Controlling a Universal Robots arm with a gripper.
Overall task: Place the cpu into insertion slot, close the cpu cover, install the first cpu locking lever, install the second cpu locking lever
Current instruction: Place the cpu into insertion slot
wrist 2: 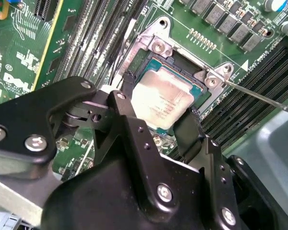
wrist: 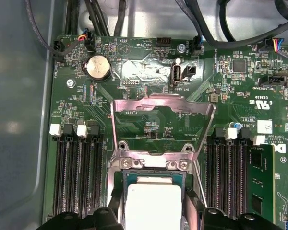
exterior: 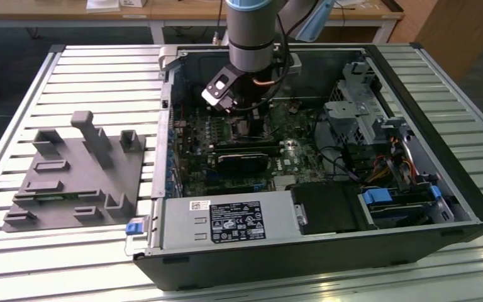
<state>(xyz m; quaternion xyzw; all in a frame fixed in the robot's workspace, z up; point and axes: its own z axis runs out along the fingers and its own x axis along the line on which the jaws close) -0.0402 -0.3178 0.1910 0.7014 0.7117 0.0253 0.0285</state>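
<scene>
Evidently the first step is in hand: the pincer (wrist 2: 159, 106) stands open around the cpu (wrist 2: 165, 96) at the slot (wrist 2: 185, 67); fully seated or not, I cannot tell. The cover (wrist: 163, 101) stands swung open beyond the slot. Closing the cover would call for the cpu lying flat and square inside the rim. A thin lever (wrist 2: 259, 96) juts beside the slot, and memory slots (wrist: 77, 177) flank it, leaving the fingers (wrist 2: 187, 132) little room.

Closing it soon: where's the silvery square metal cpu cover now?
In the first wrist view, the cpu cover stands open, hinged beside the grey-topped cpu, between black memory slots.
</scene>
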